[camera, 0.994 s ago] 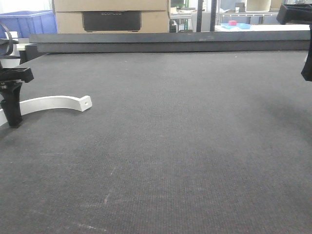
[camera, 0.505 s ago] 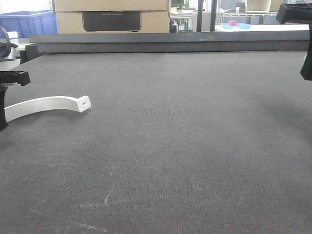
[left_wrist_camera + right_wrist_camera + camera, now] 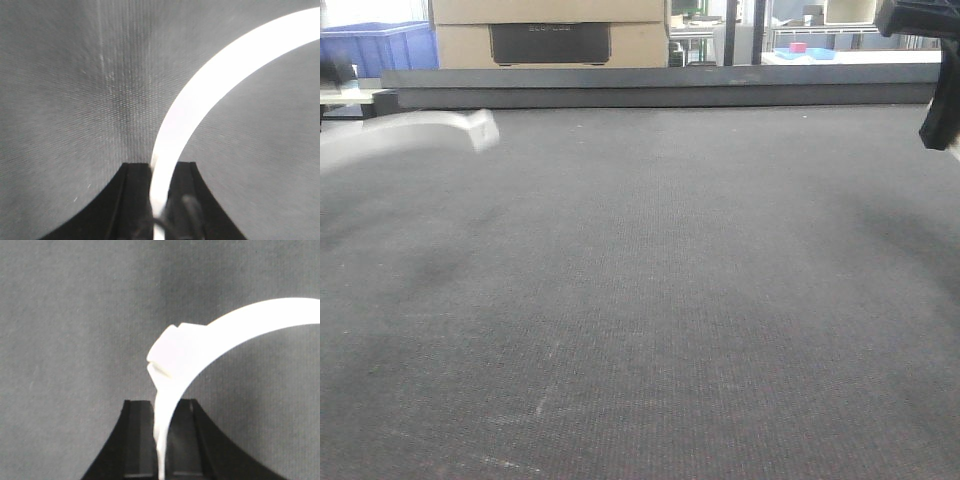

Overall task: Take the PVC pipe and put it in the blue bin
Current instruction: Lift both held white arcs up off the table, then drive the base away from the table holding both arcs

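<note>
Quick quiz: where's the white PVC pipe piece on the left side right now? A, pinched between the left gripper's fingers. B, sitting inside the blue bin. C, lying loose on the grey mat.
A: in the left wrist view the PVC pipe runs down between the black fingers of the left gripper, which close on it above the grey mat.

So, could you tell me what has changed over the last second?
The left gripper, shut on the white curved pipe piece, has lifted it off the mat; it now shows blurred and higher. The right gripper, shut on a second curved piece, stays at upper right; the blue bin is unmoved.
</note>
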{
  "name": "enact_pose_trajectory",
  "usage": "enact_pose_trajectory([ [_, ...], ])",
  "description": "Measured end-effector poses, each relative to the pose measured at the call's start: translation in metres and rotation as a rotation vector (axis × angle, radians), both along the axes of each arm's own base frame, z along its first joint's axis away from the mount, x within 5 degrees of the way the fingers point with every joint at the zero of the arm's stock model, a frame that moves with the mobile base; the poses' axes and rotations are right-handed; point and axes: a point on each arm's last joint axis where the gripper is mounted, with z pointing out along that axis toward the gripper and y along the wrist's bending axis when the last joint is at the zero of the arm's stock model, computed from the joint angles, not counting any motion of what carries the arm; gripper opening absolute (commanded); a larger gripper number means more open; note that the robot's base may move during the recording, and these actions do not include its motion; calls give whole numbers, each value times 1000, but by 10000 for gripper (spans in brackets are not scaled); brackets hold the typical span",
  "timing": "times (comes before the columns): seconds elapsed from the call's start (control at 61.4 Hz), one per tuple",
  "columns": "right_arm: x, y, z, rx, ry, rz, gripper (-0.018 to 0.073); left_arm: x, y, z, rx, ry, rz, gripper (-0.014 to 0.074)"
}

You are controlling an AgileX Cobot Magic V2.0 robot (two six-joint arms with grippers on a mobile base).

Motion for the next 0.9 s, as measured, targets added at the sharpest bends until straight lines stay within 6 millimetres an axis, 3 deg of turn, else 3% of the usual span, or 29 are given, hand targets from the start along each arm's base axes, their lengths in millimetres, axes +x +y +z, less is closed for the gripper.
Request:
enact_pose_trajectory([
  [0.114, -6, -1, 9, 7, -28, 0, -168, -14, 0, 27, 0, -78, 0, -111],
  [0.277, -22, -5, 39, 12, -150, -1, -168, -38, 0, 60, -1, -205, 2, -111],
  [0.505, -51, -16, 82, -29, -377, -1, -168, -78, 1, 88, -7, -462, 13, -111],
  [0.635, -70, -22, 88, -55, -459, -1, -168, -101, 1, 87, -10, -597, 23, -111],
  [0.896, -115, -31, 72, -21, -685, -21, -168, -151, 2, 69, -15, -814, 42, -111],
])
